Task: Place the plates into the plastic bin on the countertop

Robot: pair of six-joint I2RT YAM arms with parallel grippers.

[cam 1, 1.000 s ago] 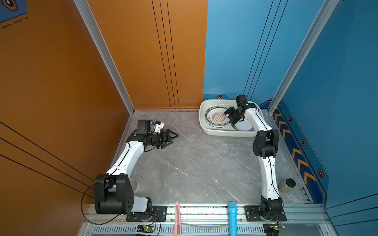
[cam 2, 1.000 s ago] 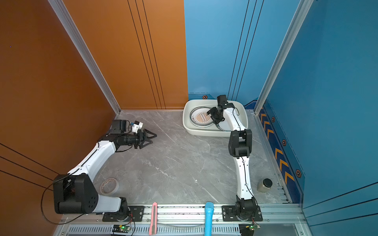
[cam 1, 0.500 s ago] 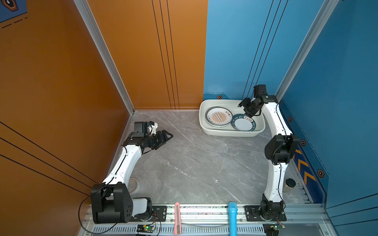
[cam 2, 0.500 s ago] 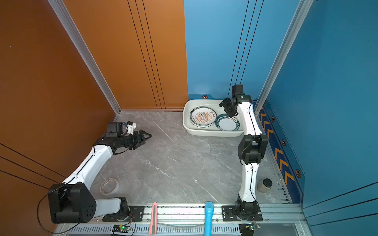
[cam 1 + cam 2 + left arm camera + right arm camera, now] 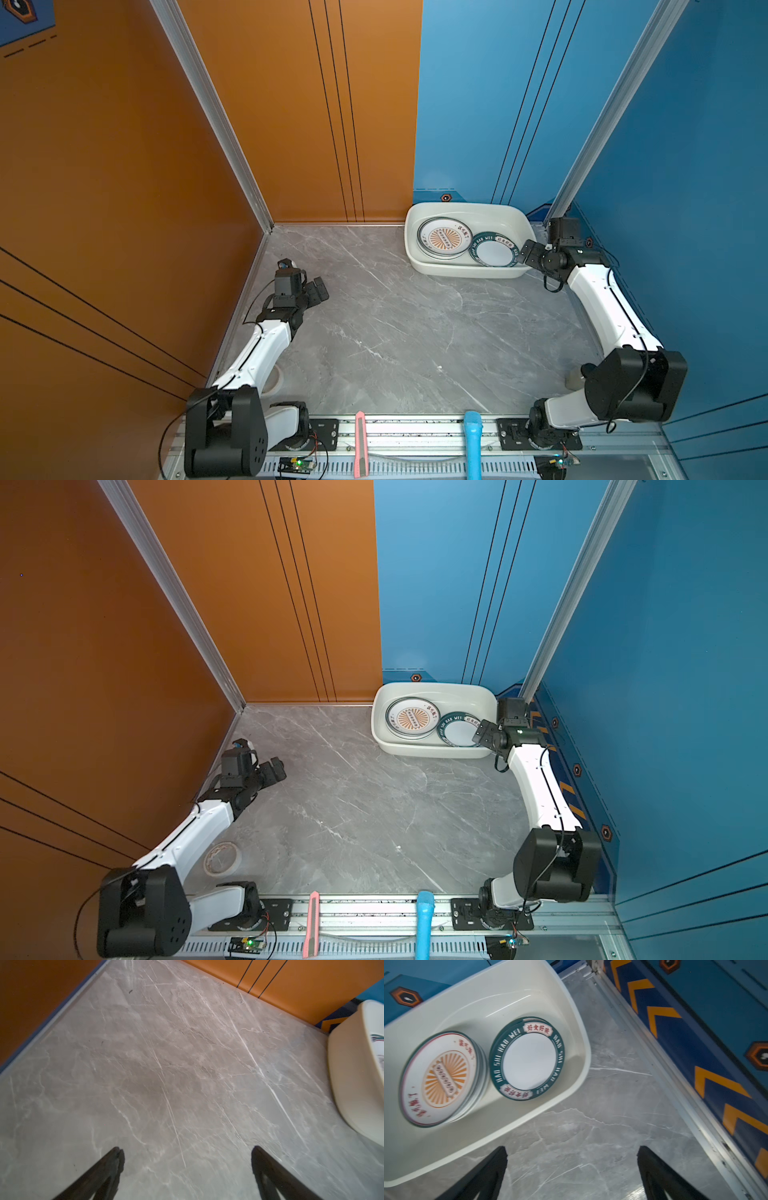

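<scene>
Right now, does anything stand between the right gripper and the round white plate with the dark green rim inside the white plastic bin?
Only the near wall of the white plastic bin lies between the right gripper, open and empty, and the round white plate with the dark green rim. Nothing else visible stands on that path.

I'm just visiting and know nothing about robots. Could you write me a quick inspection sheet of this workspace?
Surface: grey marble countertop, no plates seen on it.
Job's things: plastic bin in the far right corner; inside, a sunburst plate stack beside a green-rimmed plate.
Clutter: tape roll by the left arm's base; pink tool and blue tool on the front rail.
Grippers: left pincer open, empty, over bare countertop; right pincer open, empty, beside the bin.
Cables: black cable at the left wrist; black loop at the right wrist.
Surroundings: orange walls, blue walls.
</scene>
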